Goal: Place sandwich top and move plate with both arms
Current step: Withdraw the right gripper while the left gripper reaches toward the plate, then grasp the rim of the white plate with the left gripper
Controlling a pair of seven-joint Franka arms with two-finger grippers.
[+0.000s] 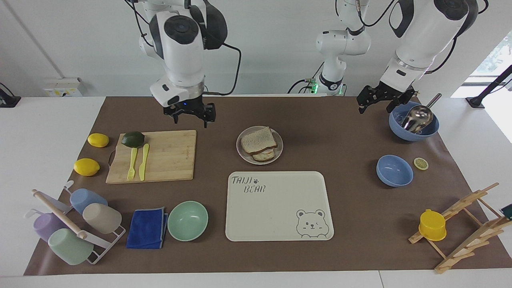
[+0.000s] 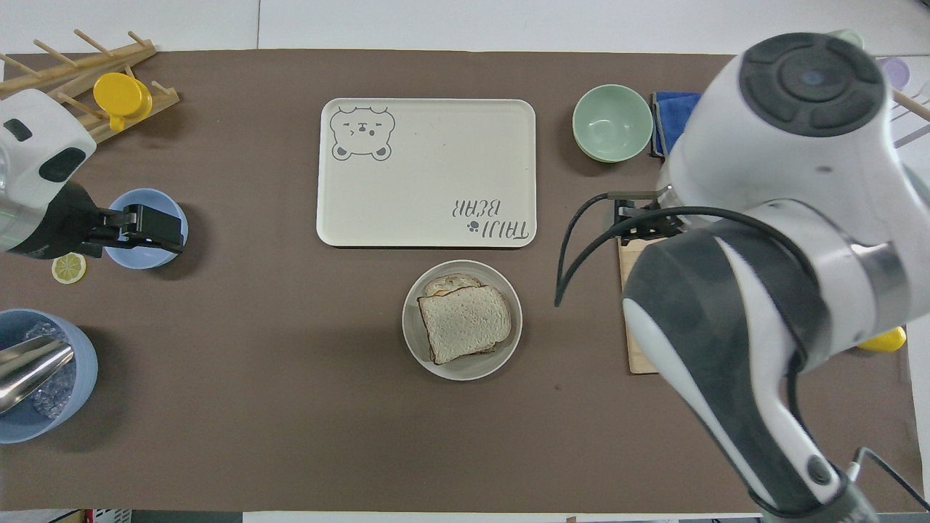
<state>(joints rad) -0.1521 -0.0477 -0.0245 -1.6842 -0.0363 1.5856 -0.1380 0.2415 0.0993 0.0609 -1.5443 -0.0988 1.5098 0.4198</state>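
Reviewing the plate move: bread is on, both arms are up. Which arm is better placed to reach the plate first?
Right, though narrowly. The right pincer hangs open over the cutting board's edge beside the plate. The left pincer hangs open by the small blue bowl at its own end.

- Table (image 1: 52, 120): white top, covered by a brown mat (image 1: 344, 208).
- Mat centre: the plate (image 1: 241, 151); tray (image 1: 276, 212) just beside it, farther from the robots.
- Right arm's end: cutting board (image 1: 168, 156), two lemons (image 1: 98, 140), cup rack (image 1: 100, 248), blue cloth (image 1: 147, 228), green bowl (image 1: 188, 221).
- Left arm's end: two blue bowls (image 1: 394, 171), lemon slice (image 1: 421, 163), wooden rack (image 1: 468, 224).
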